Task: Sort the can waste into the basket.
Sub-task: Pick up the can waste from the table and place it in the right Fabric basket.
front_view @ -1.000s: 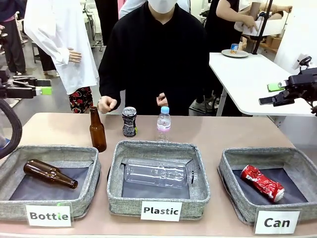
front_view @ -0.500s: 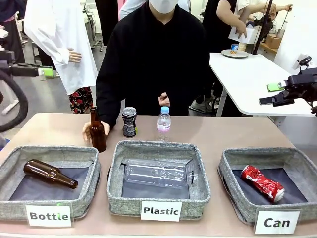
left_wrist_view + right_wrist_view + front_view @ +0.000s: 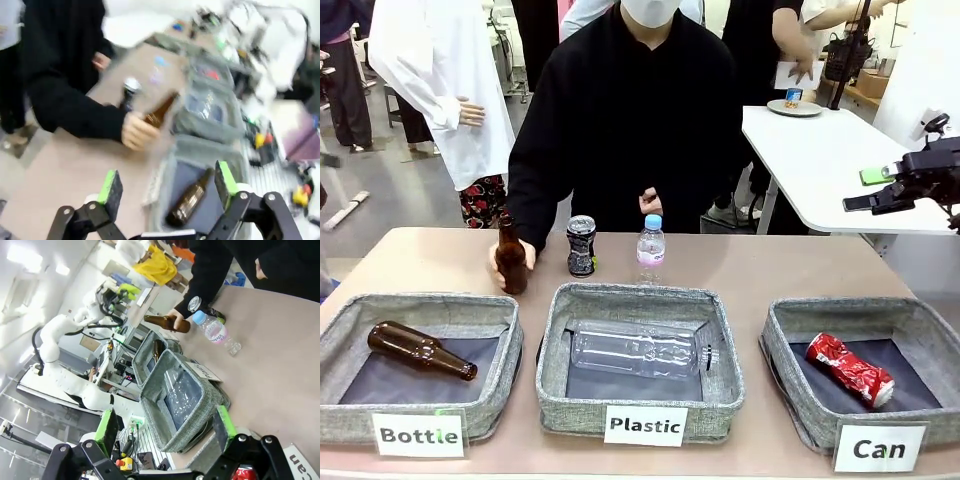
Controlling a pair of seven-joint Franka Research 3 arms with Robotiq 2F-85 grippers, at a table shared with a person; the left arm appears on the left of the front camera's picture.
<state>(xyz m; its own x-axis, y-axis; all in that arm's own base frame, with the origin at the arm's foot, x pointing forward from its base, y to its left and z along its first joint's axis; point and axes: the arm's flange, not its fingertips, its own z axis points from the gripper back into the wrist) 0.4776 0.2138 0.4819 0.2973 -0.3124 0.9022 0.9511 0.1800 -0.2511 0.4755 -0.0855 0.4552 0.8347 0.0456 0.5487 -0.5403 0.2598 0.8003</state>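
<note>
left gripper [image 3: 167, 185]: my fingers were spread wide, nothing between the green pads. I hung high over the left end of the table, with the Bottle basket [image 3: 175, 150] below me.
right gripper [image 3: 860, 203]: my other fingers stood just as wide and empty, held up at the right side, well above the table and touching nothing.
red can [image 3: 850, 368]: crumpled, it lay on its side on the dark lining of the Can basket [image 3: 790, 312], slanting across the floor.
Can basket: the right-hand one of three grey baskets in a row along my edge, with its white "Can" label [image 3: 879, 448] at the front.
black-patterned can [image 3: 581, 245]: it stood upright on the bare table at the far side, behind the Plastic basket [image 3: 640, 295] and outside every basket, between the held brown bottle [image 3: 510, 262] and the small water bottle [image 3: 651, 245].
person's hand [image 3: 525, 252]: it was wrapped round that brown bottle, just beside the black-patterned can. I could not tell whether the bottle's base touched the table.
Plastic basket: the middle one, with a clear plastic bottle [image 3: 638, 350] lying on its side in it.
Bottle basket: a second brown bottle [image 3: 420, 350] lay on its side on the lining.
</note>
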